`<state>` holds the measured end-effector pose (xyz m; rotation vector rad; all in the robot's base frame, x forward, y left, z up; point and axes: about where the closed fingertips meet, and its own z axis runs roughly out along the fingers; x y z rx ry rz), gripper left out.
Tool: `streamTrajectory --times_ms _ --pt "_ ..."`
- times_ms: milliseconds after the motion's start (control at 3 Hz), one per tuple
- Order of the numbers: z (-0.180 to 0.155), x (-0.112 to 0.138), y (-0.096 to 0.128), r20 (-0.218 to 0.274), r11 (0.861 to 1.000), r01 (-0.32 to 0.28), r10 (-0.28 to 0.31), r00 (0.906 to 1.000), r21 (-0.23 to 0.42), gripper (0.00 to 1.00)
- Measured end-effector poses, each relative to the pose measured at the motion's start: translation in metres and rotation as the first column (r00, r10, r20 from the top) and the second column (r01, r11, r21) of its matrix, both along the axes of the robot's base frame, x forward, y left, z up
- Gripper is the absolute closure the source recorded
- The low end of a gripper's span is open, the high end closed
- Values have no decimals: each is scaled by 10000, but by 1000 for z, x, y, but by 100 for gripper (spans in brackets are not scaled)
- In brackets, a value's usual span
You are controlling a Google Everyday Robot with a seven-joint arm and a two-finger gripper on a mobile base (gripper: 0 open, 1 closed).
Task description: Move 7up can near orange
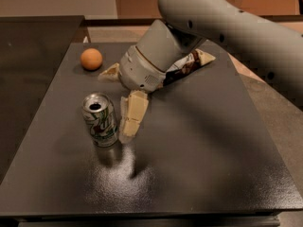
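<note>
Reading big to small, all positions referenced to the 7up can (100,122).

Dark table (203,164): dark grey top fills most of the view. The can stands on its left half, closer to the front edge than the back. There is a glossy reflection patch on the surface just in front of the can.

Second dark surface (33,56): sits left of and behind the can, separated from the table by a seam.

Arm (227,22): grey and thick, it enters from the upper right and slopes down toward the can. The wrist housing (151,60) is behind and to the right of the can, above the table.

Snack bag (189,63): brown-and-white, lying flat behind and right of the can, partly covered by the wrist. One pale gripper finger pokes out on the wrist's left, between the can and the far edge.

Gripper (128,131): cream-coloured, pointing down at the table, just beside the can on its right as seen. Its tip is near the can's base height. I can't confirm contact with the can. Jaw state: open.

7up can: upright, with an open silver top and green and red print on the side. Nothing is gripping it.

Orange (91,59): on the table directly behind the can, near the far left corner, well apart from the can. It also sits left of that gripper finger, not touching it.
</note>
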<state>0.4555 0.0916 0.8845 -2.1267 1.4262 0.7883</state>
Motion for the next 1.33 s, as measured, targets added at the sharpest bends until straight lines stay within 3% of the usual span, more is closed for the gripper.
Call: streamTrajectory --times_ms 333,1333 --pt "1 -6 8 -241 9995 -304 307 9992 98 0" --pt "15 -12 17 -631 9975 -575 600 9962 410 64"
